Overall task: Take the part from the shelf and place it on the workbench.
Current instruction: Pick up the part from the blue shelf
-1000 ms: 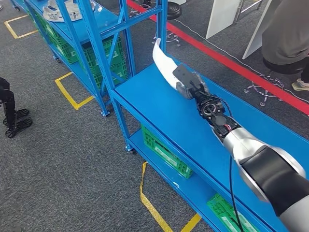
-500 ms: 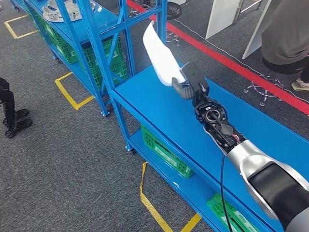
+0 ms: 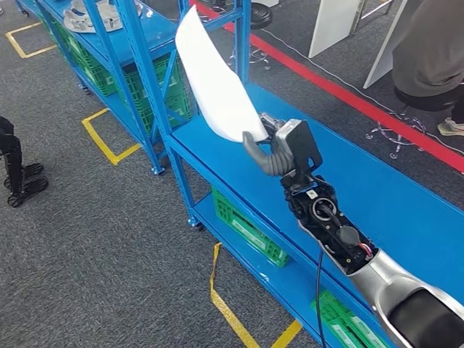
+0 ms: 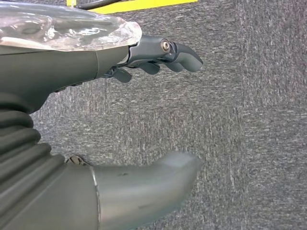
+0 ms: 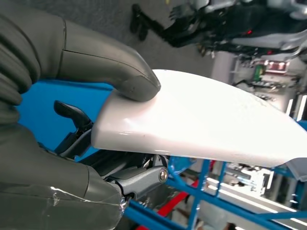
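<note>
Right hand (image 3: 273, 148) gripping one end of the white part (image 3: 214, 76), thumb (image 5: 119, 67) pressed on the upper face, darker fingers (image 5: 77, 127) curled beneath. Part clear of the blue shelf (image 3: 350, 196), slanting up and away from the hand, far end level with the blue upright posts (image 3: 148, 80) beyond. Smooth, glossy, long and slightly curved, narrower toward the far end. Shelf surface directly under the hand and forearm. Green crates (image 3: 249, 228) on the lower level, below and to the near side of the hand. More green crates (image 3: 164, 90) in the next rack, past the part's far end. Grey carpet (image 3: 93, 239) with yellow tape marks (image 3: 109, 141) off to the hand's left. Red floor line (image 3: 350, 94) and a seated person (image 3: 432, 51) on the far side of the shelf.

Left hand (image 4: 119, 120) holding nothing, thumb and fingers (image 4: 170, 52) spread apart, over grey carpet.
</note>
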